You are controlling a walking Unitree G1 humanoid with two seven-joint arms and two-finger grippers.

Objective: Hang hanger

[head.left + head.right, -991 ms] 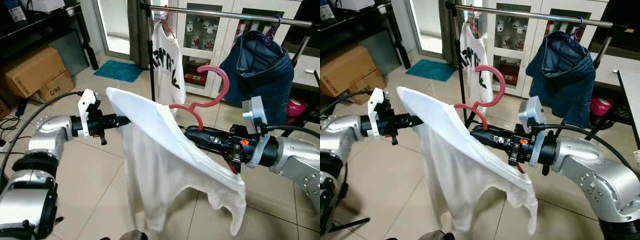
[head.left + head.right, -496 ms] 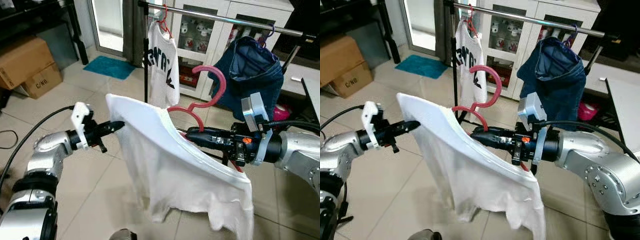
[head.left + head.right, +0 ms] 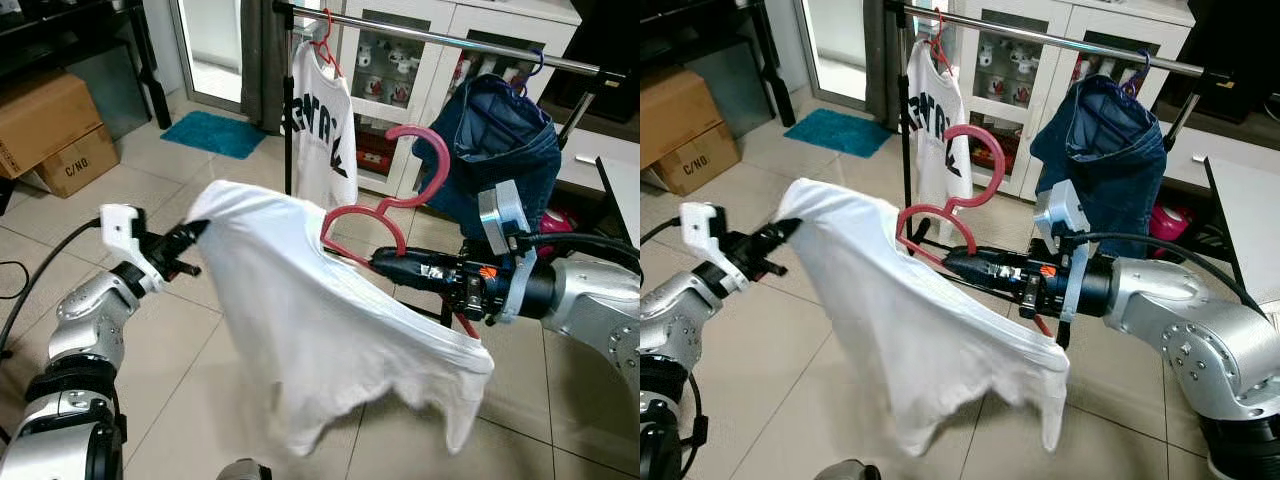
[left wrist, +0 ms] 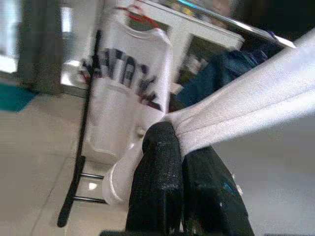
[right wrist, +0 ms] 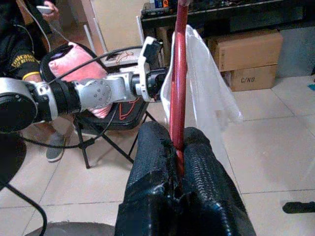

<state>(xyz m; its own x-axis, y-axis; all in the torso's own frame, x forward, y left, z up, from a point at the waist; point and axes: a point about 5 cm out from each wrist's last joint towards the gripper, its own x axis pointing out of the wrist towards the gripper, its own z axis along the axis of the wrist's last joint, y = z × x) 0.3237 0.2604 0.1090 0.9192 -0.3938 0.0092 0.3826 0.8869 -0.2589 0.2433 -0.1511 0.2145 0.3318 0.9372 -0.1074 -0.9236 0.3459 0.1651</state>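
A pink-red hanger [image 3: 400,190] carries a white T-shirt [image 3: 300,320] draped over it, in front of me at chest height. My right gripper [image 3: 385,262] is shut on the hanger's lower bar; the right wrist view shows the red bar [image 5: 178,83] pinched between its fingers [image 5: 202,162]. My left gripper [image 3: 195,232] is shut on the shirt's left shoulder, holding the white cloth [image 4: 246,110] out to my left. The clothes rail [image 3: 450,40] runs across behind, above the hanger's hook.
On the rail hang a white printed T-shirt [image 3: 322,120] at the left end and blue jeans [image 3: 505,130] to the right. Cardboard boxes [image 3: 50,130] stand at the far left. A person is beside a folding chair [image 5: 93,128] off to my left. A white cabinet stands behind the rail.
My left gripper has pulled the shirt's shoulder further left and down, spreading the cloth. The shirt's lower hem has swung up. The right gripper and hanger have hardly shifted.
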